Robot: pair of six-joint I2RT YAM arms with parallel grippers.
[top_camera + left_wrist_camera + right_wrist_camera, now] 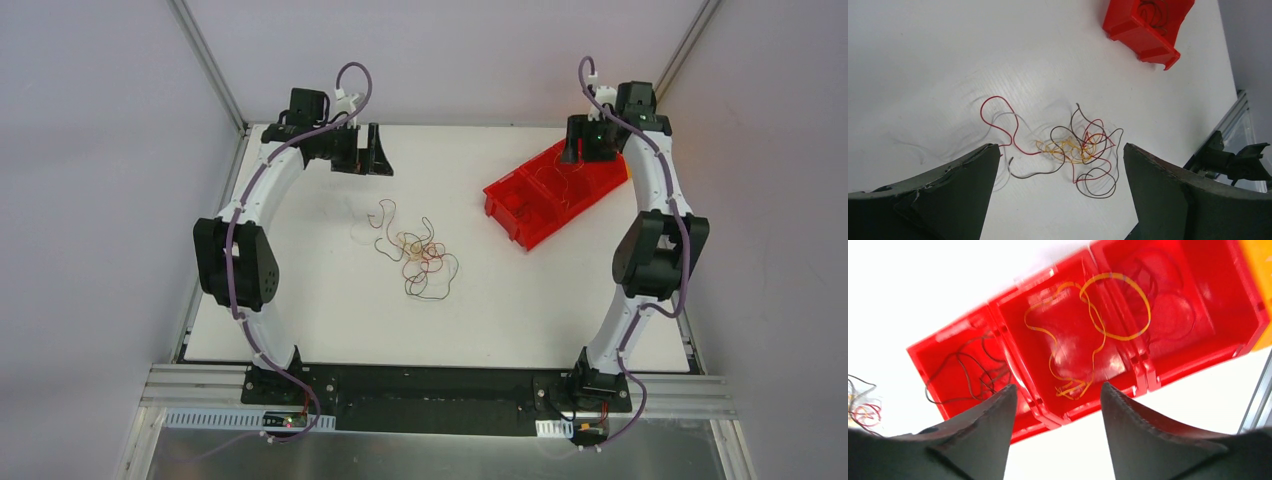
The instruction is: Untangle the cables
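Observation:
The cables (415, 250) lie as a loose tangle of red, yellow, dark and pale thin wires on the white table. In the left wrist view the cables (1078, 150) sit just beyond my left gripper (1061, 147), which is wide open, empty and clear of them. Seen from above, the left gripper (368, 155) hangs at the far left of the table. My right gripper (1058, 386) is open and holds nothing. It hovers over the red bin (1013, 305), where a yellow cable (1093, 325) lies in the middle compartment and dark cables (968, 372) in the left one.
The red bin (520, 215) stands at the far right of the table, under the right gripper (585, 150). Another thin wire lies in its third compartment (1168, 310). Aluminium frame rails (210, 70) border the table, and a black base plate (430, 385) runs along the near edge.

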